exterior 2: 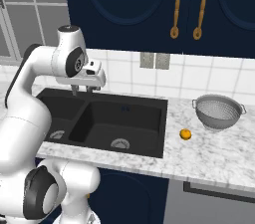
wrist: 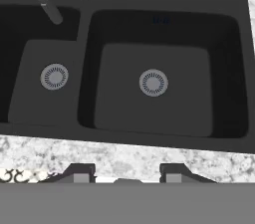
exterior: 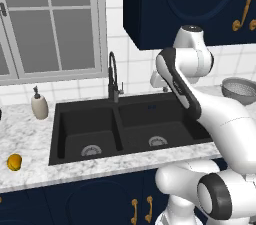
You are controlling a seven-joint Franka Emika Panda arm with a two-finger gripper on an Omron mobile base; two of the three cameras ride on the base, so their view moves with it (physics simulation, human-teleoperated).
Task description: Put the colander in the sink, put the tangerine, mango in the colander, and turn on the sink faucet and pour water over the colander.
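Observation:
The colander (exterior 2: 218, 112) stands upright on the marble counter right of the sink (exterior 2: 114, 118), and it is also at the right edge of the left base view (exterior: 240, 90). The tangerine (exterior 2: 185, 134) lies on the counter between colander and sink. On the counter left of the sink rests the yellow mango (exterior: 14, 162). Behind the divider between the basins rises the sink faucet (exterior: 112, 76), with no water running. My gripper (exterior 2: 83, 90) hangs above the sink, pointing down. In the hand view the gripper (wrist: 127, 173) is open and holds nothing, over the right basin (wrist: 153, 82).
A beige soap dispenser (exterior: 39, 104) stands at the back left of the sink. Dark blue wall cabinets (exterior 2: 149, 4) hang overhead, and a window (exterior: 50, 24) is behind the left basin. The sink lies well below my fingertips.

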